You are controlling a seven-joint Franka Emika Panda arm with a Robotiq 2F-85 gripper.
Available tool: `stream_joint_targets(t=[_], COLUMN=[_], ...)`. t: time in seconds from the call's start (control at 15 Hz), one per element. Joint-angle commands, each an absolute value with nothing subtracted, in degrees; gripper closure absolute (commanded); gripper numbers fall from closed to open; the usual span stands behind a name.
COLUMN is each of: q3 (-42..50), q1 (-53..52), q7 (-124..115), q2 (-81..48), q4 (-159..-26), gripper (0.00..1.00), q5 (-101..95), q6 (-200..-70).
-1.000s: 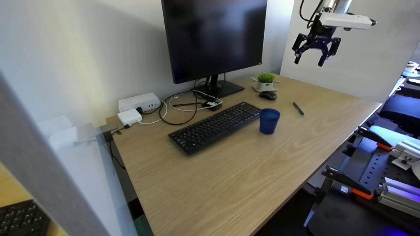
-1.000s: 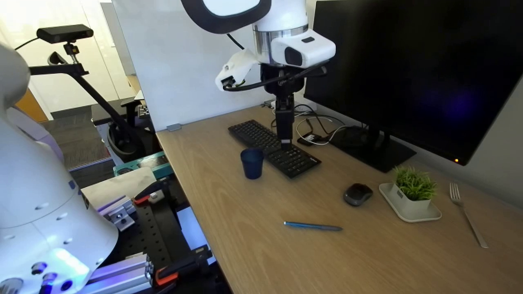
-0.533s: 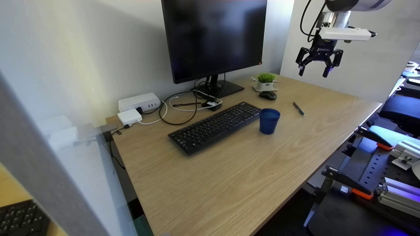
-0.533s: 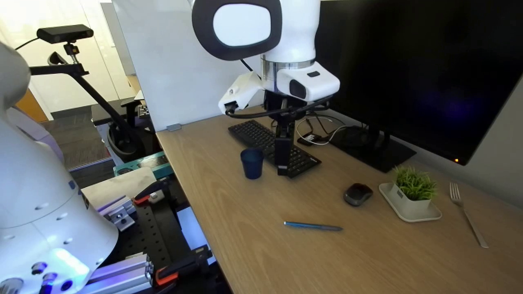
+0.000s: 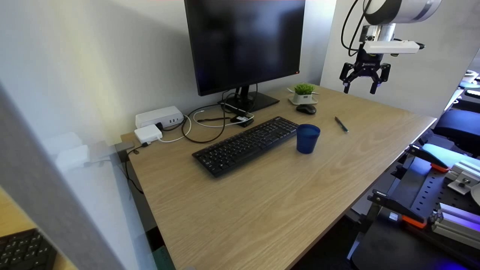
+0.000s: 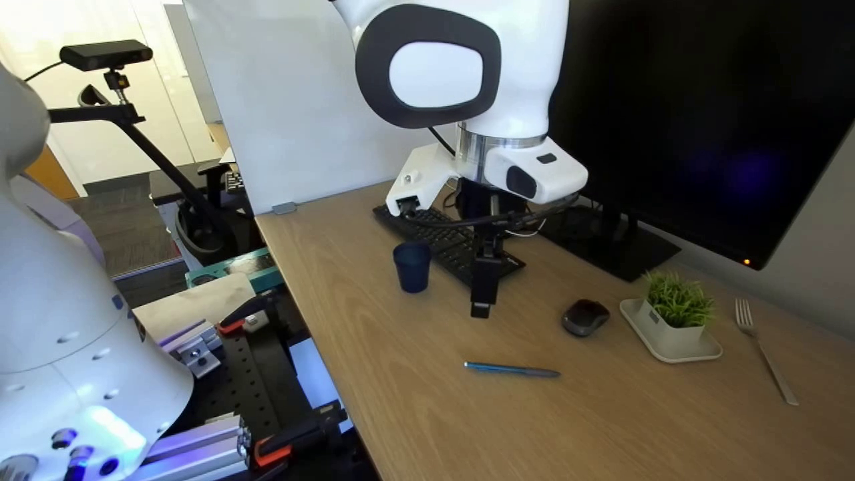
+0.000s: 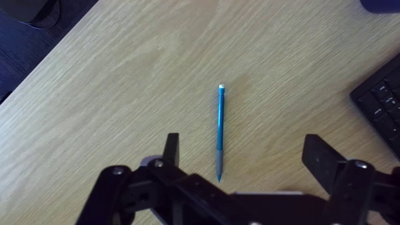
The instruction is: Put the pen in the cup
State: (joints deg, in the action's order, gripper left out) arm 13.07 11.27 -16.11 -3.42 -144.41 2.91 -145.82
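The thin blue pen [image 7: 220, 125] with a grey grip lies flat on the desk. It also shows in both exterior views [image 5: 341, 124] [image 6: 511, 370]. The dark blue cup [image 5: 307, 139] stands upright beside the keyboard and shows in an exterior view [image 6: 412, 268]; only its edge shows at the top right of the wrist view [image 7: 379, 4]. My gripper [image 7: 242, 143] is open and empty, pointing down above the desk. In the wrist view the pen lies between its spread fingers, nearer the left one. The gripper also shows in an exterior view [image 5: 360, 90], well above the pen.
A black keyboard [image 5: 245, 146] lies beside the cup. A mouse [image 6: 585, 317], a potted plant on a tray [image 6: 674, 334] and a fork [image 6: 765, 357] lie beyond the pen. A monitor [image 5: 247, 45] and cables stand at the back. The desk's edge shows in the wrist view [image 7: 50, 51].
My gripper has come down, and in an exterior view it has also shifted rightward, nearer the pen. It stays open. The pen and cup have not moved.
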Motion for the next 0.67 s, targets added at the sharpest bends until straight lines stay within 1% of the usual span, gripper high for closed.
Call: stream_joint_targets(t=[0.0,0.6], q3=[13.1,13.2], q1=[12.1,16.3], q7=[-12.1,-1.4], q2=[-7.0,-16.9], q4=[-140.7,-134.6], gripper=[0.00,0.00], q5=[5.4,11.6], q6=[-143.4,-142.4])
